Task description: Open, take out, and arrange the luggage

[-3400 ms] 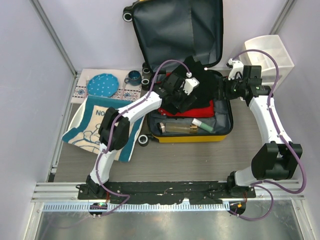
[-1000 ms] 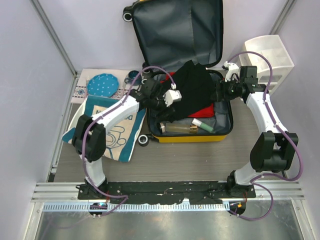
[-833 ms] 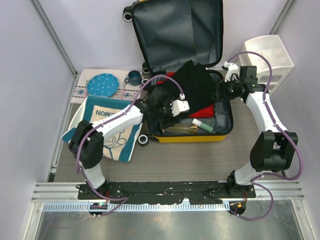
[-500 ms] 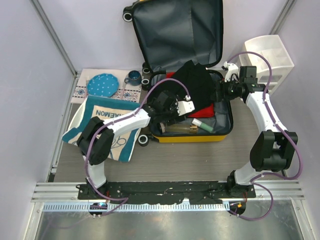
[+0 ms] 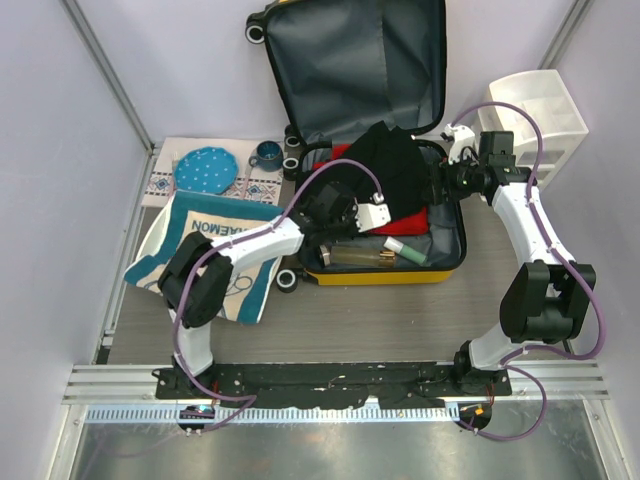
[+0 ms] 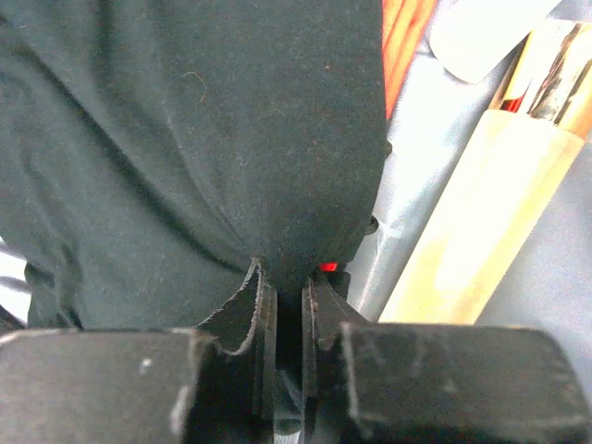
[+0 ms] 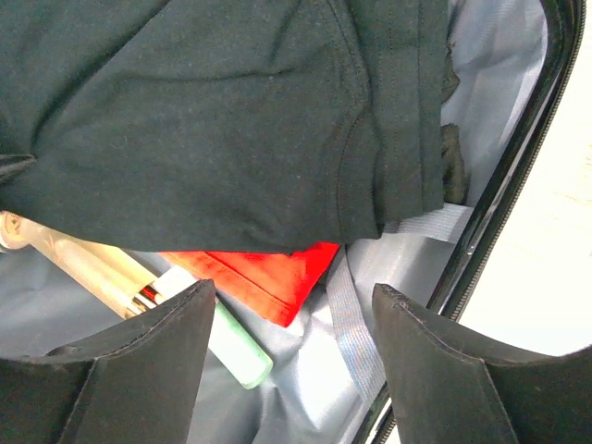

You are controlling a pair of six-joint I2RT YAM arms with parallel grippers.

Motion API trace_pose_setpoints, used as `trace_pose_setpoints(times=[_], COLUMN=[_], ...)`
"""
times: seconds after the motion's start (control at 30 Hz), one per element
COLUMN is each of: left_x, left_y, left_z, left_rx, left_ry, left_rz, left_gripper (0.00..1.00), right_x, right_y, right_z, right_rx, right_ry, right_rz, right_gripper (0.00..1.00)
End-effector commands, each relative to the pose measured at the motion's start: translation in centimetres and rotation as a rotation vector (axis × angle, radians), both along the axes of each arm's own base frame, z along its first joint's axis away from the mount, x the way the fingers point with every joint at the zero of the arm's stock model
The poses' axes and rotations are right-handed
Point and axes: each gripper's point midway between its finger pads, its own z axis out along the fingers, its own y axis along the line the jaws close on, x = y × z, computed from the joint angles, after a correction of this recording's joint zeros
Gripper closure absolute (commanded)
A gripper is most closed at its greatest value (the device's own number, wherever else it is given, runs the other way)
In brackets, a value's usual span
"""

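Yellow shell and dark grey lining mark the suitcase point(image 5: 380, 276), which lies open at the back middle of the table point(image 5: 400, 320). Its lid is propped upright against the rear wall and its lower half lies flat between the two robot arms. A black garment point(image 5: 388, 165) is heaped on top of the contents, over a folded red cloth point(image 5: 408, 220). Nearer the front rim lie a pale green tube point(image 5: 409, 251) and a long clear bottle point(image 5: 352, 256). The left gripper point(image 6: 282, 294) reaches into the case from the left side, its jaws pinched tight on a fold of the black garment, as the wrist view shows at close range. The right gripper point(image 7: 291, 294) hangs over the right-hand edge of the case with its fingers spread wide and nothing between them, the black garment and red cloth below. Left of the suitcase, a teal and cream towel point(image 5: 215, 250) lies on the table, with a blue plate point(image 5: 205, 170) and a blue cup point(image 5: 268, 154) behind it. A white drawer unit point(image 5: 535, 105) stands in the far right corner.
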Motion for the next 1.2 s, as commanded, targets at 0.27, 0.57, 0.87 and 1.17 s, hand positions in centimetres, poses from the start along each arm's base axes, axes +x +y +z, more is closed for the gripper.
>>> trace_pose_setpoints(times=[0.27,0.57,0.87,1.17], left_x=[1.7,4.5,5.9,6.0], left_y=[3.5,4.4,4.5,5.5], left_z=[10.9,12.7,13.2,13.8], left_rx=[-0.316,-0.356,-0.379,-0.381], left_ry=[0.261,0.283,0.308,0.297], left_rz=[0.025,0.032,0.053,0.055], left_gripper=[1.0,1.0,1.0,1.0], right_x=[0.6,1.3,1.2,3.1], right_y=[1.9,6.9,11.4,10.5], right_z=[3.4,1.6,0.1,2.2], right_rx=[-0.057,-0.124,-0.287,-0.272], right_ry=[-0.299,-0.491,-0.754,-0.853], right_rz=[0.271,0.528,0.422,0.257], right_gripper=[0.21,0.2,0.19,0.21])
